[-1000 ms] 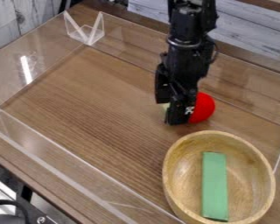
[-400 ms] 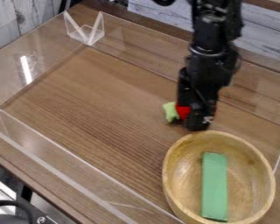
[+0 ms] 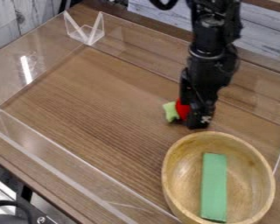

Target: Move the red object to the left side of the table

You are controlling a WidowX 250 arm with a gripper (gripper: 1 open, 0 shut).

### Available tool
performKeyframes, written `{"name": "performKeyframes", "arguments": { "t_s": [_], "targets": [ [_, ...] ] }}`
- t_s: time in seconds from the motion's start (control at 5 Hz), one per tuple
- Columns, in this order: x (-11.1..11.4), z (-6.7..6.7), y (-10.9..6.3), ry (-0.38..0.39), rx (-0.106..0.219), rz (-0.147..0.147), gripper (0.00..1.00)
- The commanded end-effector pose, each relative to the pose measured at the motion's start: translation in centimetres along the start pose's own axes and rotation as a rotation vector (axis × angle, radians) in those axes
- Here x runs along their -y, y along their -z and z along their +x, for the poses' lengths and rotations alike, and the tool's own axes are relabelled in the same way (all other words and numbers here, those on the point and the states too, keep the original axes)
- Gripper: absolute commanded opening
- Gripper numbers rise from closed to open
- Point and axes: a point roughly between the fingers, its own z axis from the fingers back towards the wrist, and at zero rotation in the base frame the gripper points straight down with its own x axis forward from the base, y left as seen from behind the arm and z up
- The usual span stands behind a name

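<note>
Camera view: gripper [image 3: 199, 115] lowered over the red object [image 3: 180, 111].
Jaws spread wide, seemingly straddling it on the bench [image 3: 95, 96], just beside the wooden bowl [image 3: 178, 166].

Bare table [image 3: 95, 96] lies leftward; the bowl [image 3: 178, 175] crowds the near side.

The table [image 3: 95, 96] is brown with a dark wood grain, edged by clear walls [image 3: 38, 144]. The arm's gripper [image 3: 199, 115] is black. Behind it shows a sliver of the red toy fruit [image 3: 181, 108] with its green stub. The round bowl [image 3: 178, 175] is pale wood, holding a flat green block [image 3: 215, 185].
</note>
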Motion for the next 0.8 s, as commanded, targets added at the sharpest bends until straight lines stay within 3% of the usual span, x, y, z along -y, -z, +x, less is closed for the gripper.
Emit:
{"name": "performKeyframes", "arguments": {
  "t_s": [0.0,0.2,0.6],
  "targets": [
    [-1.1,0.6,-0.7,-0.081,0.038,0.036,1.00],
    [-1.0,1.3,-0.4,-0.101,0.045,0.041,1.00],
    [-1.0,0.3,0.1,-0.081,0.054,0.036,1.00]
  ]
}}
